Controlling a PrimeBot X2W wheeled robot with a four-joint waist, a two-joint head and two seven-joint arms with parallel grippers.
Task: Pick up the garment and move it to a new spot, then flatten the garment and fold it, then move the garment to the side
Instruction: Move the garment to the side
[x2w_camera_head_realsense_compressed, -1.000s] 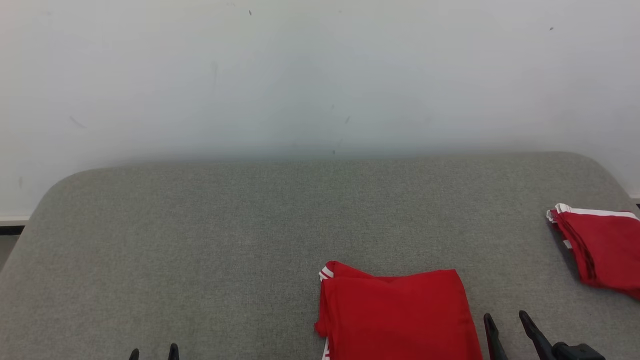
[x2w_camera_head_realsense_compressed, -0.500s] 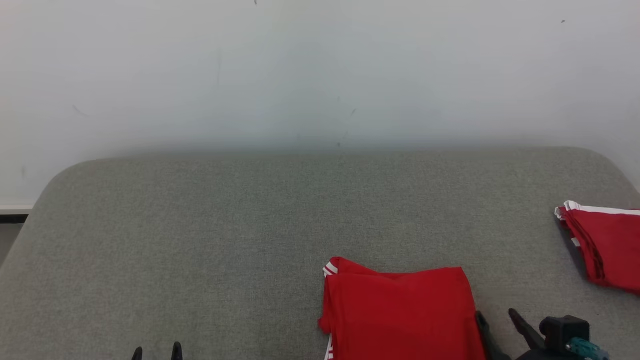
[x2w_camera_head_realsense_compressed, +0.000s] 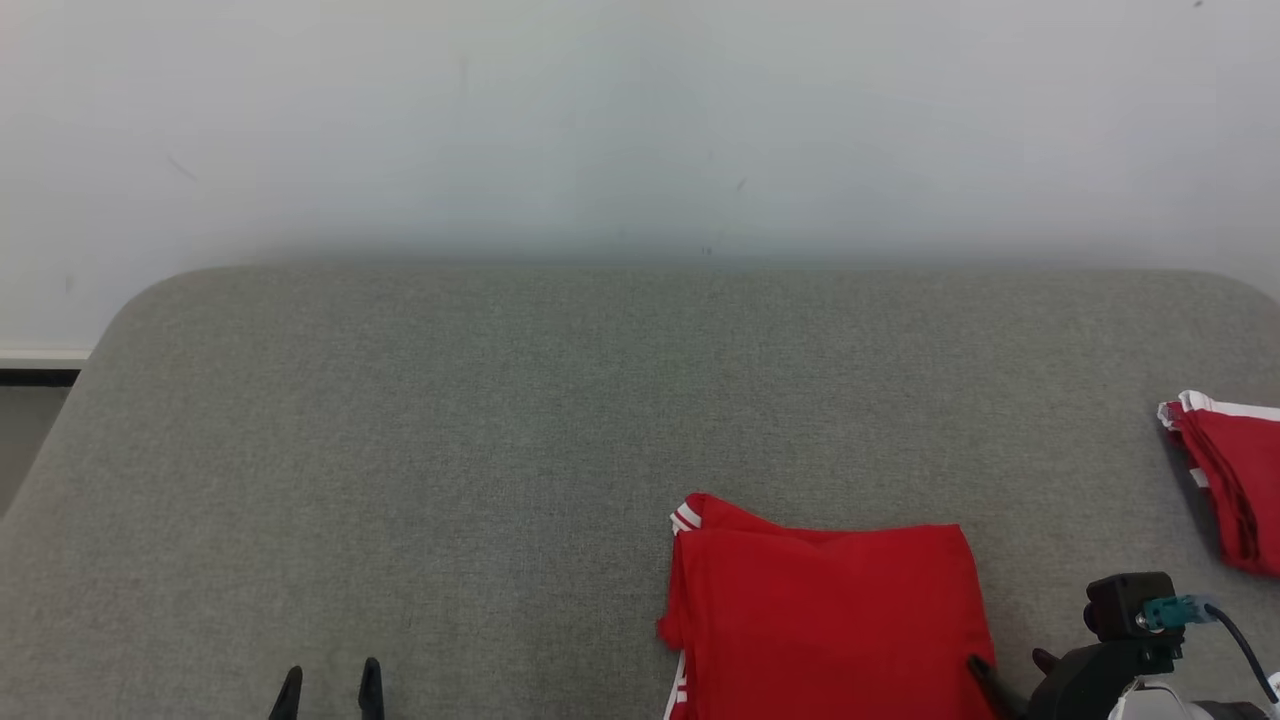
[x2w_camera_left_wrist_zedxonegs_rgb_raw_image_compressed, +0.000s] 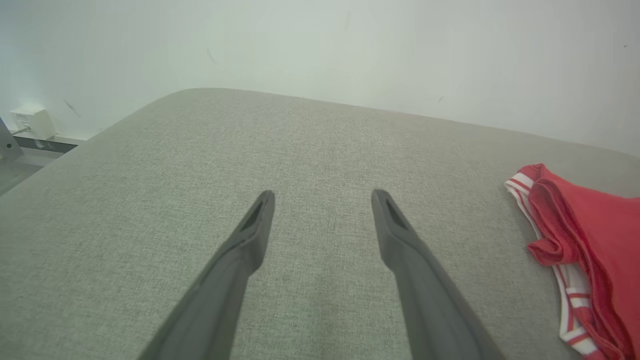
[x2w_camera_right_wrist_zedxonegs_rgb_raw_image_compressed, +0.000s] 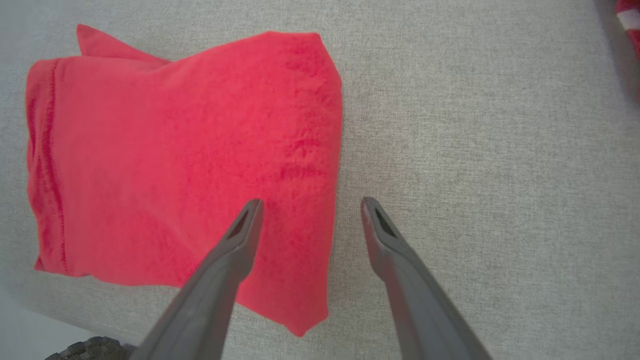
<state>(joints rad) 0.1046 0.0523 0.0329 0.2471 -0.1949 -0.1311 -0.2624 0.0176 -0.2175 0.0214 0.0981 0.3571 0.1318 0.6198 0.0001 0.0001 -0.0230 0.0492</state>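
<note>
Could snag only the top layer and unfold the garment (x2w_camera_right_wrist_zedxonegs_rgb_raw_image_compressed: 190, 150), right end effector (x2w_camera_right_wrist_zedxonegs_rgb_raw_image_compressed: 310, 205) open astride its edge, left end effector (x2w_camera_left_wrist_zedxonegs_rgb_raw_image_compressed: 322, 195) open too.

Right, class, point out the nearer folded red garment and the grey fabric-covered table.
nearer folded red garment (x2w_camera_head_realsense_compressed: 830, 610): head view, middle of its top layer.
grey fabric-covered table (x2w_camera_head_realsense_compressed: 400, 430): head view, bare left part.
</note>
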